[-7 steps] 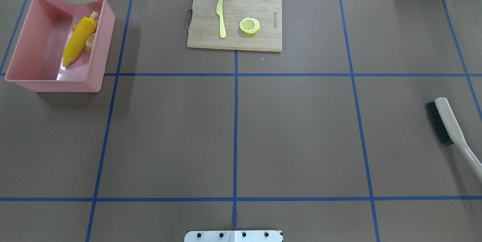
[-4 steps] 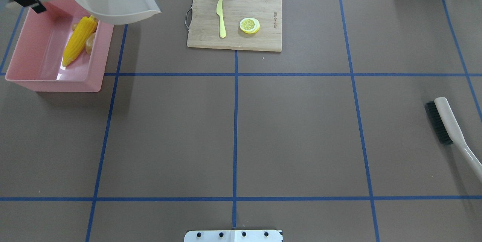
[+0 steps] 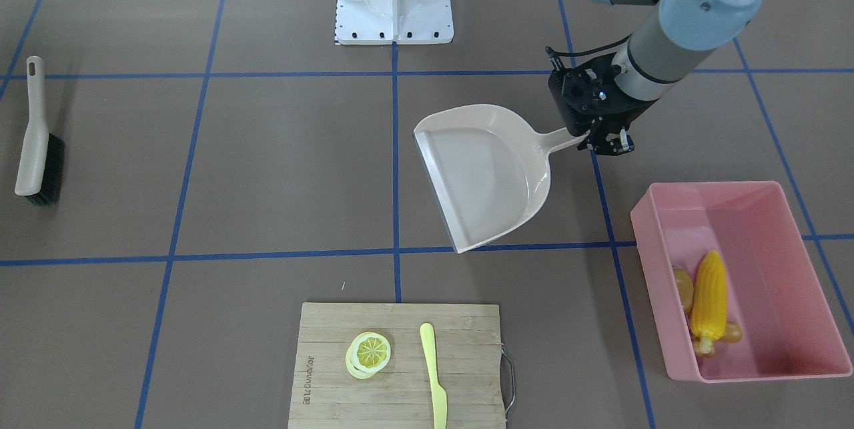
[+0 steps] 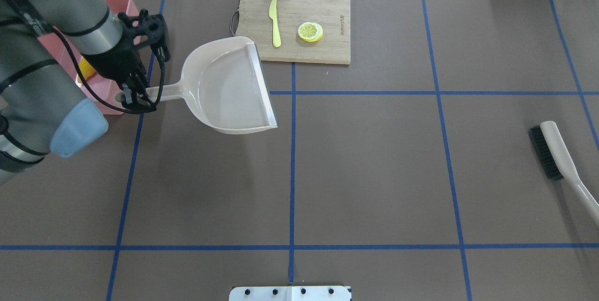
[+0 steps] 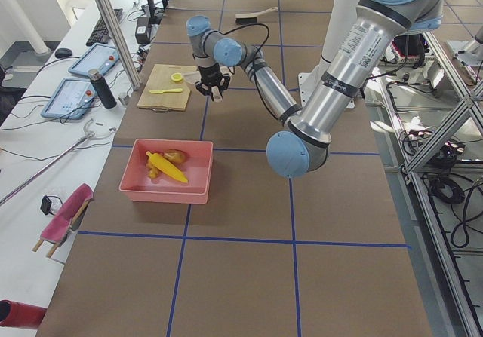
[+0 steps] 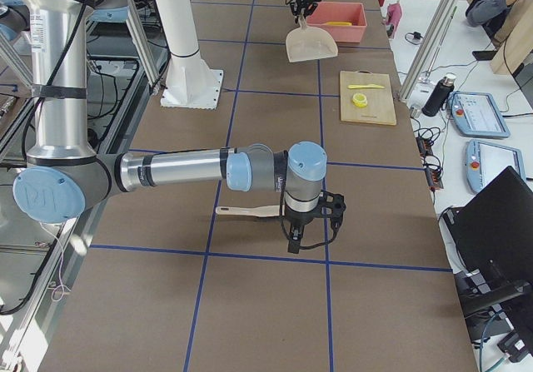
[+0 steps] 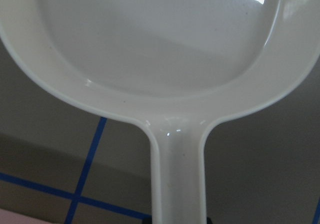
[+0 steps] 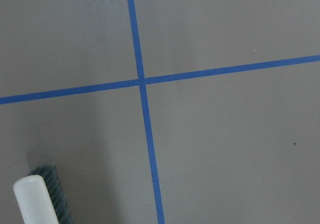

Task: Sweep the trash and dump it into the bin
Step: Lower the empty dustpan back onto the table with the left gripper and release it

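Observation:
My left gripper is shut on the handle of the beige dustpan, also seen in the front view. The dustpan is empty, roughly level, and sits between the bin and the cutting board. The pink bin holds the yellow corn cob with tan lumps beside it, one of them at the corn's side. In the overhead view my left arm hides most of the bin. My right gripper shows only in the right side view, over the brush; it is open and empty.
A wooden cutting board at the far middle carries a pale yellow knife and a lemon slice. A beige brush with black bristles lies at the right edge of the table. The robot base plate is at the near edge.
The dustpan has come away from above the bin, moving right and toward the table's middle, and has levelled out. My left arm has come into the overhead view. The brush has not moved.

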`<action>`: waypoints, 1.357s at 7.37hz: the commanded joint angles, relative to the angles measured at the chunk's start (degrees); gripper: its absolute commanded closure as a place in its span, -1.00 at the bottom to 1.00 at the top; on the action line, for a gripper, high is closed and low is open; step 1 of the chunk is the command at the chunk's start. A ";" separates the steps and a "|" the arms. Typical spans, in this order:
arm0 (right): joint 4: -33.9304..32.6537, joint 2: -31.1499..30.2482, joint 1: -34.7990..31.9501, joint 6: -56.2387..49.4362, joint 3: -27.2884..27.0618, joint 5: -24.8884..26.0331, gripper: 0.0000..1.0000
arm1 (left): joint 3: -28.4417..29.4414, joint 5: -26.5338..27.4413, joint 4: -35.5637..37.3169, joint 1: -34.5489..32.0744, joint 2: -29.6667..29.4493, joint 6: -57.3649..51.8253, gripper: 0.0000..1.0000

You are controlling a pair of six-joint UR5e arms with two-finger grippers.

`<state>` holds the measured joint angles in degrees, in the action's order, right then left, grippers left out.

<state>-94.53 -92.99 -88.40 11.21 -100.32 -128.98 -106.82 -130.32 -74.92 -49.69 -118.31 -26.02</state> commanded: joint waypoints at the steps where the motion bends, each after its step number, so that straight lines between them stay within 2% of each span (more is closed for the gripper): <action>1: 0.75 -0.26 0.07 -0.22 -0.58 -1.27 -1.00 | 0.73 0.42 -5.31 4.15 3.77 1.23 1.00; 6: 0.66 -0.44 0.07 -0.31 -1.64 -3.20 -1.00 | 7.14 0.42 -11.65 7.15 4.06 0.71 1.00; 9: 0.66 -0.97 0.07 -0.40 -1.46 -4.09 -1.00 | 7.59 1.12 -12.88 7.15 4.23 0.79 0.96; 10: 0.75 -0.97 0.07 -0.40 -1.03 -3.65 -1.00 | 7.59 2.86 -13.32 7.15 4.23 0.79 0.17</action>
<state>-93.85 -93.90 -88.33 10.82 -101.73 -132.94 -99.28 -129.05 -87.59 -42.54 -114.13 -25.23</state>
